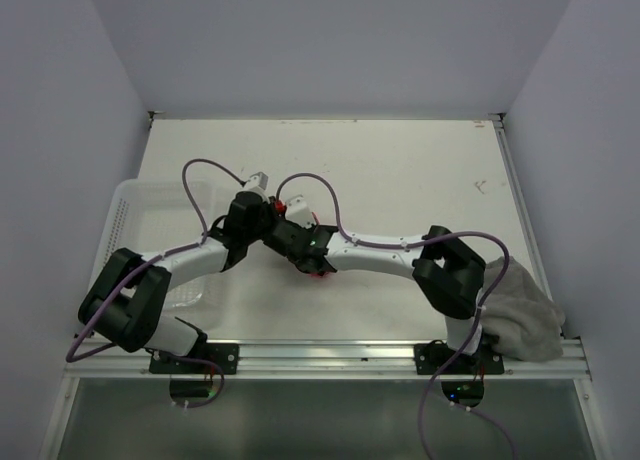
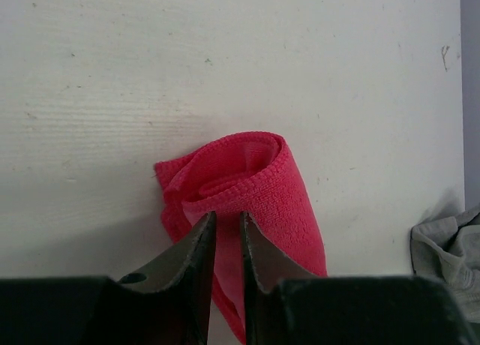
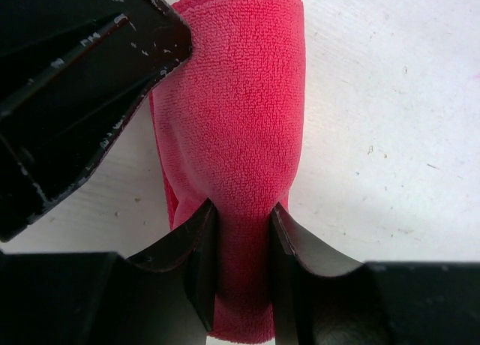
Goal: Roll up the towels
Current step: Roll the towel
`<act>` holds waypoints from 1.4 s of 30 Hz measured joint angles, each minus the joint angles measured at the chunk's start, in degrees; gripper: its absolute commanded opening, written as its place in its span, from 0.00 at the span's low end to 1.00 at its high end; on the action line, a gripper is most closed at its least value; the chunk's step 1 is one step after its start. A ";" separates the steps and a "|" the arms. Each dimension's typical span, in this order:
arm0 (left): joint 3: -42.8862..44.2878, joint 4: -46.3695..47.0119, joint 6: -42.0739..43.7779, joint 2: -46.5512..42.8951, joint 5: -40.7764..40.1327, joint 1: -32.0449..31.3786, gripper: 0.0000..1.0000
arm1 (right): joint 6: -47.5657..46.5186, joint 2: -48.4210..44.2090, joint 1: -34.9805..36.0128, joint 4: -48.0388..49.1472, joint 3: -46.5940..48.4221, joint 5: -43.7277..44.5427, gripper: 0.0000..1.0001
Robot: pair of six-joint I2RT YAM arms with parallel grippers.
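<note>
Overhead view: both arms reach in from the lower corners of the frame and meet at frame centre above the white table (image 1: 400,160). A sliver of the bright pink-red cloth towel (image 1: 318,271) shows just below the two wrists. The arms hide the rest of it.

Right wrist view: the right gripper (image 3: 244,217) is pinching the pink-red towel (image 3: 240,120). At lower centre of the frame its fingers press into the roll from either side, and the cloth narrows to a waist between them. The roll lies on the table and runs from the bottom edge to the top of the frame. The black body of the other gripper fills the upper left and touches the roll's left flank.

Left wrist view: the left gripper (image 2: 228,221) has its fingers a narrow slit apart at lower centre, with pink cloth showing through the slit. I cannot tell whether they nip the cloth or only sit over it. Beyond the tips, at frame centre, the towel's end (image 2: 255,172) shows as a loose curl of spiralled layers.

Containers: the white perforated plastic basket (image 1: 150,195) sits at the left of the overhead frame, and the left forearm crosses over its near part. Both towels lie outside it, on the table.

The grey-taupe cloth towel (image 1: 520,315) lies crumpled at the lower right of the overhead frame, beside the right arm's base. Its lower edge reaches the metal rail (image 1: 330,355). It also shows at the right edge of the left wrist view (image 2: 450,247), well apart from the pink one.
</note>
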 measured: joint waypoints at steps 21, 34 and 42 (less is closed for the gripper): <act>-5.86 11.06 -5.64 2.29 4.46 0.11 0.25 | 3.72 -2.60 -2.05 6.86 -7.17 -2.64 0.36; -4.61 15.67 -6.12 11.04 5.31 0.11 0.24 | 4.22 -4.39 -3.98 10.01 -9.35 -7.78 0.62; -2.69 13.92 -5.75 12.37 4.59 0.11 0.19 | 5.33 -7.54 -7.02 10.19 -11.19 -14.23 0.78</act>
